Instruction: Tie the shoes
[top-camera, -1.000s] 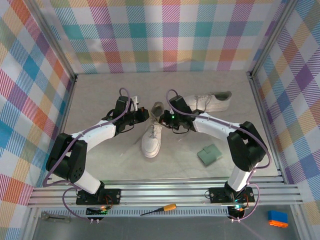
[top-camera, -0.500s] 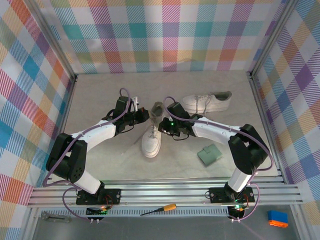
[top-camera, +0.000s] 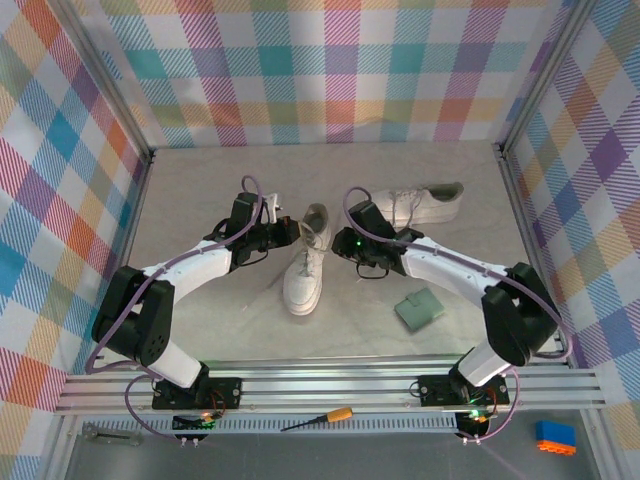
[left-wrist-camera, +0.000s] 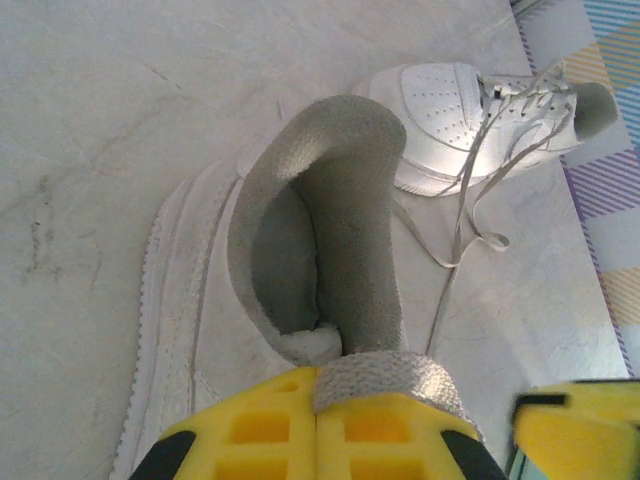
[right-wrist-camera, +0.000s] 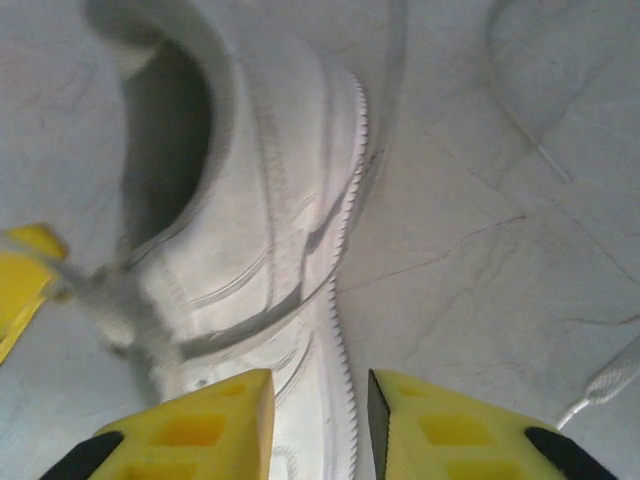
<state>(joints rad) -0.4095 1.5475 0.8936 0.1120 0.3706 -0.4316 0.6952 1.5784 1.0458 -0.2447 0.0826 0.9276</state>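
One white shoe (top-camera: 304, 270) lies mid-table with its toe toward me and its laces loose. In the left wrist view my left gripper (left-wrist-camera: 320, 395) is shut on that shoe's lace, holding it up beside the opening. In the top view the left gripper (top-camera: 289, 232) sits at the shoe's left side. My right gripper (top-camera: 340, 244) stands at the shoe's right side. Seen from the right wrist, the right gripper (right-wrist-camera: 320, 390) is open, straddling the serrated sole edge of the shoe (right-wrist-camera: 270, 190), gripping nothing. The second shoe (top-camera: 415, 203) sits upright at the back right, its laces (left-wrist-camera: 470, 205) trailing.
A small green square pad (top-camera: 418, 310) lies on the table at the near right. A screwdriver (top-camera: 322, 418) and a blue block (top-camera: 555, 437) rest on the front rail area. Plaid walls close in the left, back and right sides.
The right gripper has opened from shut and drawn slightly right, away from the shoe's opening. The left gripper has kept its hold and place.
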